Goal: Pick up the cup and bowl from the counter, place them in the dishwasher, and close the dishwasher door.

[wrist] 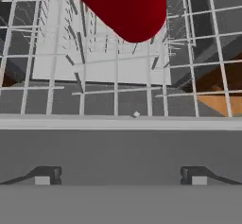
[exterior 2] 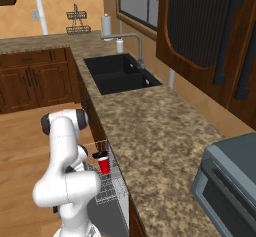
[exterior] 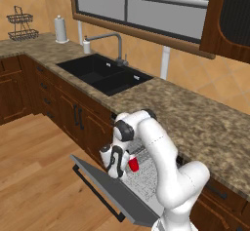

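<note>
The red cup [exterior: 133,164] [exterior 2: 104,165] stands in the white wire rack [exterior: 145,175] [exterior 2: 109,185] of the open dishwasher. In the hand view the cup [wrist: 127,8] lies at the top, beyond the fingertips and apart from them. My gripper [exterior: 122,168] [wrist: 120,176] hangs low over the rack beside the cup, open and holding nothing. The grey dishwasher door [exterior: 105,186] is folded down flat, its black bar handle toward the floor. The speckled counter [exterior: 195,123] [exterior 2: 160,131] runs above the rack. The bowl is hidden or out of view.
A black double sink [exterior: 105,74] [exterior 2: 122,73] with a tall tap is set in the counter. A grey countertop oven [exterior 2: 230,181] stands at the near right. A paper-towel roll [exterior: 60,29] and a wire basket [exterior: 22,25] stand at the far corner. Wood floor [exterior: 39,176] lies left of the door.
</note>
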Available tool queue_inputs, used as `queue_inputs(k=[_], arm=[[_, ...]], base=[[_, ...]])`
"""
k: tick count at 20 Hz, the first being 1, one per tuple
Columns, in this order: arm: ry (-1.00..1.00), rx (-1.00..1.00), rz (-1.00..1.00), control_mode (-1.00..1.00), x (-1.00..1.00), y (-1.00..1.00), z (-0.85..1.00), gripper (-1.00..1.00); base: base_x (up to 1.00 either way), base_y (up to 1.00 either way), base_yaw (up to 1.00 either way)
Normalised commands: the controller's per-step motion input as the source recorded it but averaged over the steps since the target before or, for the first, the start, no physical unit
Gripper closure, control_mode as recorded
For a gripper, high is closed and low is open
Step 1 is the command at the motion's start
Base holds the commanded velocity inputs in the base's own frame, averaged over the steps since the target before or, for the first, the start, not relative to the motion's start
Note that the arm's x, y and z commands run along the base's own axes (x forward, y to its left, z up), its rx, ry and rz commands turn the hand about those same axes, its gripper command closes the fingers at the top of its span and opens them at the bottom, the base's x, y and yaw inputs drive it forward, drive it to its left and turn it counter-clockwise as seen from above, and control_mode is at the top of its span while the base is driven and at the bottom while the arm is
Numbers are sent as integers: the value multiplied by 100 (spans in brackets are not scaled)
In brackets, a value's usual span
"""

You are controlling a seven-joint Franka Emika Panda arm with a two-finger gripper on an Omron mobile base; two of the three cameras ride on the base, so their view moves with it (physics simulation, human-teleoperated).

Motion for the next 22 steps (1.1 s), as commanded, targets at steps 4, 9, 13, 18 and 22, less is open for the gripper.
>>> queue_inputs(k=[4,9,13,18,22], arm=[[0,-2,0,-100,74,-67,-51,-100],[3,0,-4,-100,84,-86,-21,-100],[1,1,-6,-100,52,-90,32,-100],[-6,0,2,-100,-20,10,34,-100],[-4,-3,10,-100,-55,79,32,-100]], base=[[0,0,0],[0,0,0],[0,0,0],[0,0,0],[0,0,0]])
